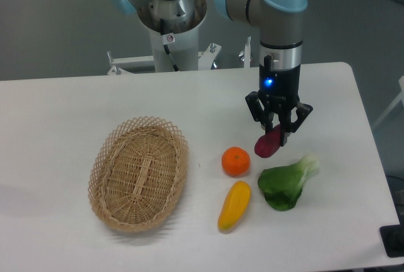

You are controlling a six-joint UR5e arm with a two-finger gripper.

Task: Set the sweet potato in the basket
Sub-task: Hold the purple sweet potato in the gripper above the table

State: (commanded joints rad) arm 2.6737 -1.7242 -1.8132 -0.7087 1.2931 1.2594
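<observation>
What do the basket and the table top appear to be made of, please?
The basket looks like woven wicker, tan and matte: interlaced strands show across its base, and its rim is an open lattice. The table top looks like a smooth white laminate or painted board, with a soft sheen and no visible grain; its actual core cannot be told.

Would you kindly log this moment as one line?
gripper: shut on sweet potato | sweet potato: lifted, right of orange | basket: empty
</observation>
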